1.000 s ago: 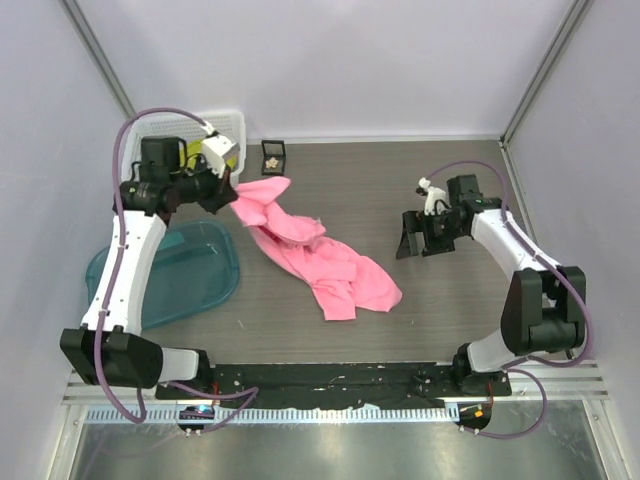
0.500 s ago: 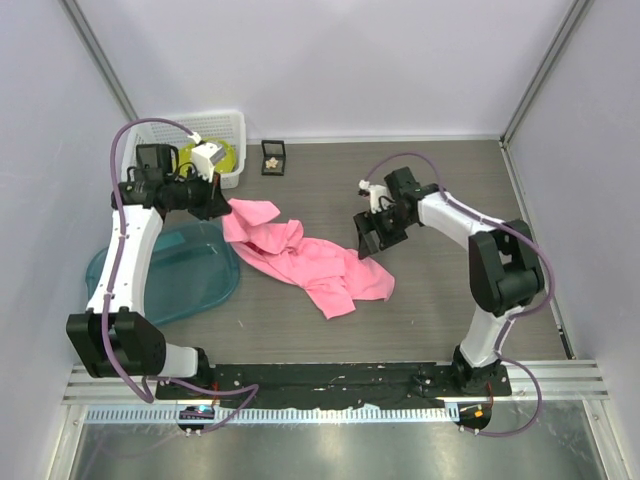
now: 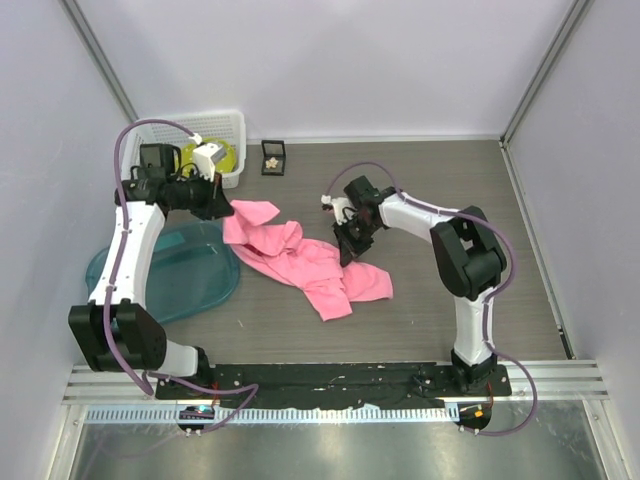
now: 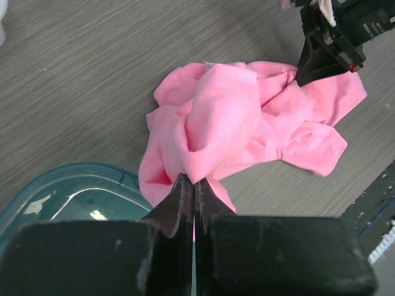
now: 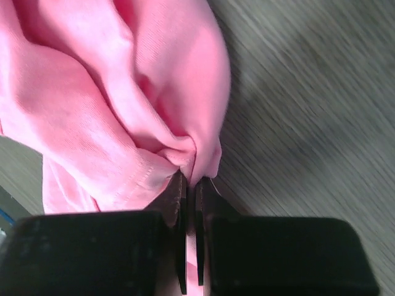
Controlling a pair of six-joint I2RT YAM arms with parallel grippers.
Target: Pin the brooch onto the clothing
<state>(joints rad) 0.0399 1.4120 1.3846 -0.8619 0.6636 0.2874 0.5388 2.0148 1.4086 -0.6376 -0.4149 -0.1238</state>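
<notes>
L hand (image 4: 192,184), R hand (image 5: 190,177) each pinching shirt (image 4: 228,117).

Grey table (image 3: 400,320): pink shirt (image 3: 300,255) (crumpled), teal tray (image 3: 190,285), white basket (image 3: 236,150), black box (image 3: 273,157).

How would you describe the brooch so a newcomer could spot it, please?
Find the white basket at the table's far left corner; a small black box sits right of it. The brooch is the tiny pale ornament inside, far smaller than the pink shirt.

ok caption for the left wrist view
Left gripper, jaws shut on a fold of the pink T-shirt, teal tray alongside
</notes>
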